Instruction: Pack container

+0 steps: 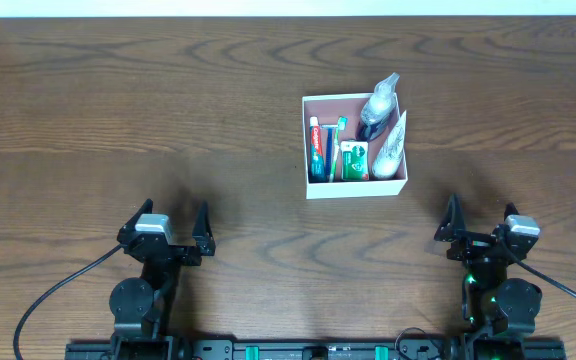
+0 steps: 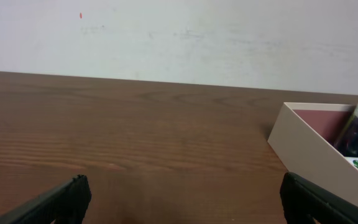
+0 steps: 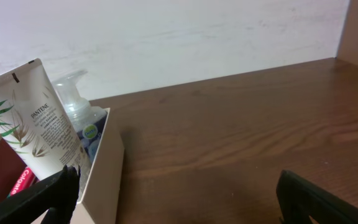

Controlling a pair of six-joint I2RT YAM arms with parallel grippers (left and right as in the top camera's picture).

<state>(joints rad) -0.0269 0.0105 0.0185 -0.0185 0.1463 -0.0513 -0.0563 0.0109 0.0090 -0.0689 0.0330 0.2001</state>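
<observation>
The container (image 1: 356,188), a shallow square box with white walls and a pink inside, sits right of the table's centre. Inside lie a red-and-white toothpaste tube (image 1: 316,148), a toothbrush (image 1: 335,146) and a small green packet (image 1: 354,160). A clear pump bottle (image 1: 378,108) and a white tube (image 1: 391,150) lean against its right wall. My left gripper (image 1: 174,214) is open and holds nothing, near the front edge, well left of the box. My right gripper (image 1: 481,215) is open too, in front of the box's right corner. In the right wrist view the box wall (image 3: 104,168) and the white tube (image 3: 39,118) are close at left.
Bare wooden tabletop lies around the box and both arms. A pale wall runs along the table's far edge (image 1: 288,8). The box corner (image 2: 309,149) shows at the right of the left wrist view. Cables trail from both grippers at the front edge.
</observation>
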